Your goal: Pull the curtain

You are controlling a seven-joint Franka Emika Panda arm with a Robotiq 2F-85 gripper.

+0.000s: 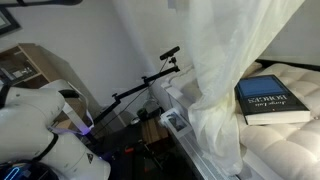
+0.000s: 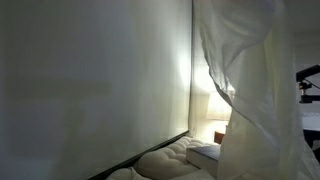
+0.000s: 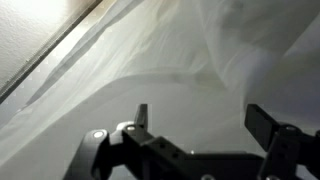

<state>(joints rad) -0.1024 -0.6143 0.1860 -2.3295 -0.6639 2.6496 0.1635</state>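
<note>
The cream-white sheer curtain [image 1: 215,70] hangs in soft vertical folds in both exterior views [image 2: 250,100]. In the wrist view it fills the picture [image 3: 170,60], close in front of my gripper [image 3: 200,118]. The two dark fingers stand wide apart with nothing between them, so the gripper is open. The fabric lies just beyond the fingertips; I cannot tell if it touches them. In an exterior view only the white arm base [image 1: 40,125] shows at the lower left; the gripper itself is hidden there.
A blue book [image 1: 272,100] lies on the cream quilted mattress [image 1: 290,140] next to the curtain. A black stand with an arm [image 1: 150,85] is behind the robot. A plain wall [image 2: 90,80] and the mattress edge [image 2: 180,158] show too.
</note>
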